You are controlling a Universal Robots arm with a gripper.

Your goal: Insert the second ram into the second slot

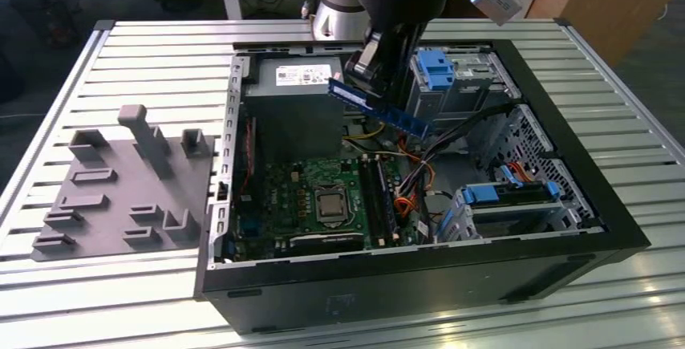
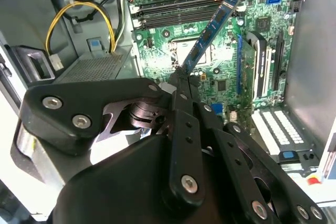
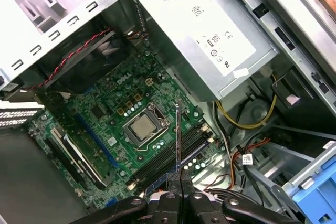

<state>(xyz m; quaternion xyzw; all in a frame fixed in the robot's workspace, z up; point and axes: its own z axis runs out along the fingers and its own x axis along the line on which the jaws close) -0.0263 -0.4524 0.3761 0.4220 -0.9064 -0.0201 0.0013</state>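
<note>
My gripper point(image 1: 370, 92) is shut on the second ram point(image 1: 380, 110), a thin blue stick with a white label, held tilted in the air above the open computer case. The stick hangs over the green motherboard point(image 1: 289, 196), above and apart from the long dark memory slots point(image 1: 377, 196). The second wrist view has the ram point(image 2: 210, 32) slanting out from my gripper point(image 2: 184, 77) toward the slots point(image 2: 173, 14). Seen edge-on in the first wrist view, the stick point(image 3: 178, 135) rises from my gripper point(image 3: 180, 179) over the slots point(image 3: 168, 156). Which one is the second slot I cannot tell.
The black case point(image 1: 407, 285) stands on a slatted metal table. A grey power supply point(image 1: 300, 76), light-blue drive-bay latches point(image 1: 434, 68) and loose cables point(image 1: 418, 172) crowd the slots. The processor socket point(image 1: 326, 204) lies beside them. A grey holder plate point(image 1: 118, 188) lies at the exterior view's left.
</note>
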